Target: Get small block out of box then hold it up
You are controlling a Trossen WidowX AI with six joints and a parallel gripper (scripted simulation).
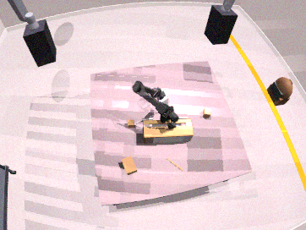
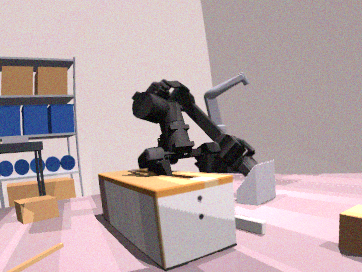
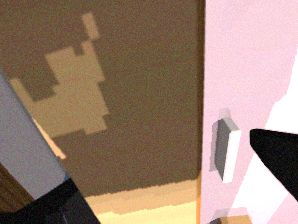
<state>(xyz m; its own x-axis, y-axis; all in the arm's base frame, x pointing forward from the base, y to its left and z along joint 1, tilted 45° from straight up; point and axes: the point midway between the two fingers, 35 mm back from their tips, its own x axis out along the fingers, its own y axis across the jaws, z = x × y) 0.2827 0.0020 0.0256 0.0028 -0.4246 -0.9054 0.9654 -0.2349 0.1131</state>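
Observation:
The box (image 1: 186,131) (image 2: 196,238) has a wooden top and a pale end wall with two dark holes. Its brown top (image 3: 150,100) fills much of the wrist view. My gripper (image 1: 170,122) (image 2: 182,165) (image 3: 180,149) is open and empty, pointing down just above the box top. Its fingers are wide apart in the wrist view, one over the top and one past the box edge. I cannot tell whether either finger touches the box. The small block and the shelf inside are not visible in any view.
A white bar (image 2: 250,225) (image 3: 228,151) lies beside the box. Wooden blocks lie left (image 1: 131,123), right (image 1: 206,112) and lower left (image 1: 129,165) of the box in the overhead view. A thin stick (image 1: 174,164) (image 2: 37,257) lies on the box's other long side.

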